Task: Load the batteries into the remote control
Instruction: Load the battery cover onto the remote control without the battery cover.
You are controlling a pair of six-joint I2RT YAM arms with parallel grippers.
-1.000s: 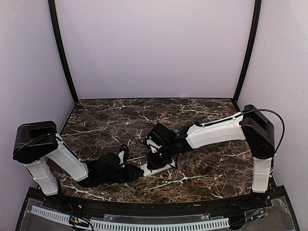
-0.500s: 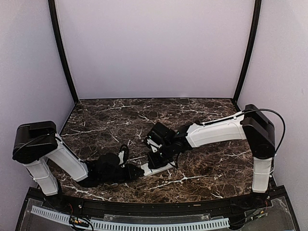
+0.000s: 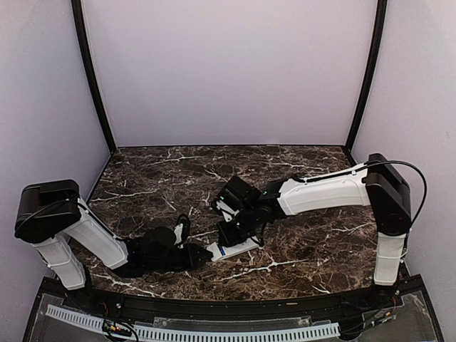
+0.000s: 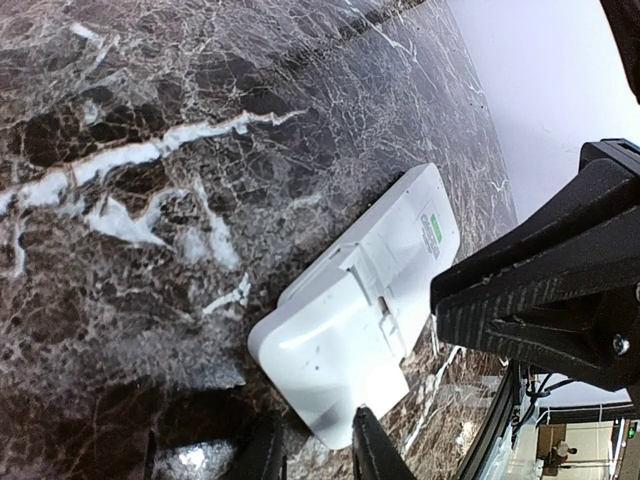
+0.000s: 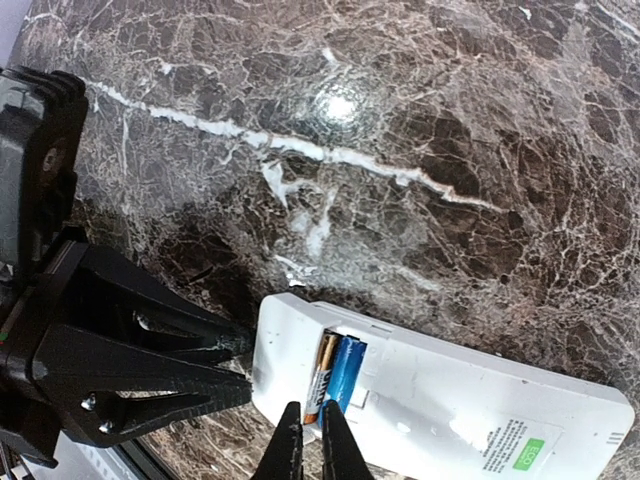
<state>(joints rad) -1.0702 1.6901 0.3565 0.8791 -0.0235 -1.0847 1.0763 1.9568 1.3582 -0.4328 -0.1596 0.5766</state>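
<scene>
Dark marble table carries everything. Left pincer rests, partly open, against the end of the remote, which lies face down. Both batteries sit in its open bay. Right pincer, almost clenched and empty, should press them flat gently, straight down.

We see a left arm and a right arm with white link shells and boxy black joint housings, a thin black cable at the right shoulder, matte black tapering fingers, and a small silver screw.
</scene>
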